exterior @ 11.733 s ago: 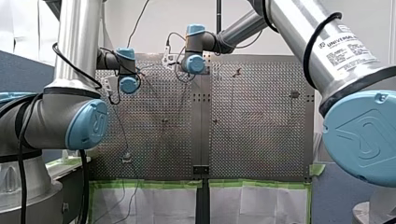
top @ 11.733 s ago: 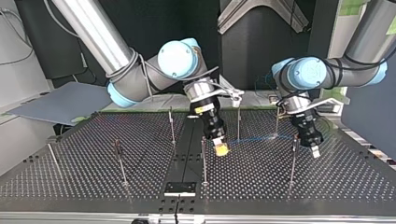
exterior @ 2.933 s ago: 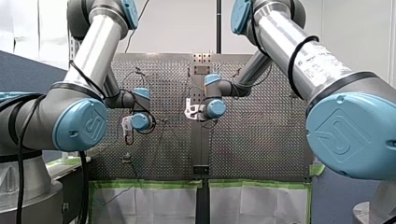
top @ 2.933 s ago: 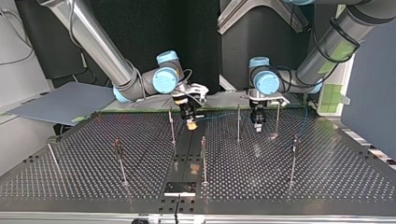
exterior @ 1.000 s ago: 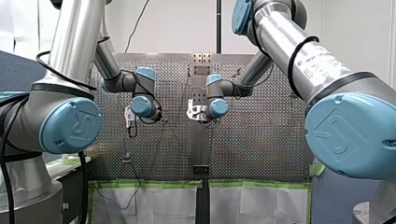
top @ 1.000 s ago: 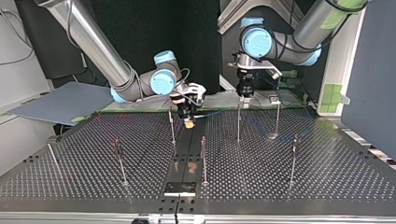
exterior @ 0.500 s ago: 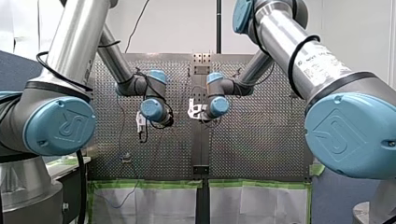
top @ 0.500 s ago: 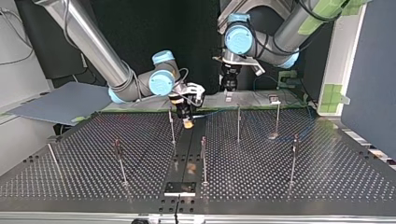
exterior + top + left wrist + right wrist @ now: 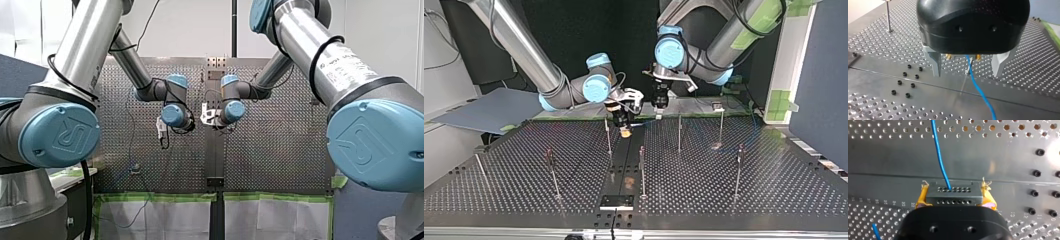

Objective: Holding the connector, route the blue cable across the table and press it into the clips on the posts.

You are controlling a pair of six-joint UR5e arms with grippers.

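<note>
In the right wrist view my right gripper (image 9: 955,192) is shut on a grey connector (image 9: 953,198), yellow pads on both its sides. The blue cable (image 9: 938,152) leaves the connector's face and runs ahead over the table. In the top view this gripper (image 9: 625,131) hangs low beside a post (image 9: 608,134) near the back middle. My left gripper (image 9: 659,106) hovers just to the right of it in that view, higher above the table. In the left wrist view its metal fingers (image 9: 936,62) stand wide apart, gripper (image 9: 968,75) open, with the blue cable (image 9: 979,90) passing below between them, untouched.
Several thin posts stand on the perforated table (image 9: 724,200), among them a post (image 9: 679,132), a post (image 9: 721,125), a post (image 9: 642,170) and a post (image 9: 739,170). A smooth centre strip (image 9: 923,92) with black screws (image 9: 905,83) runs under my left gripper.
My left arm has swung leftward in the top view, from above the right-hand posts to beside my right gripper. My right gripper has moved down and sideways.
</note>
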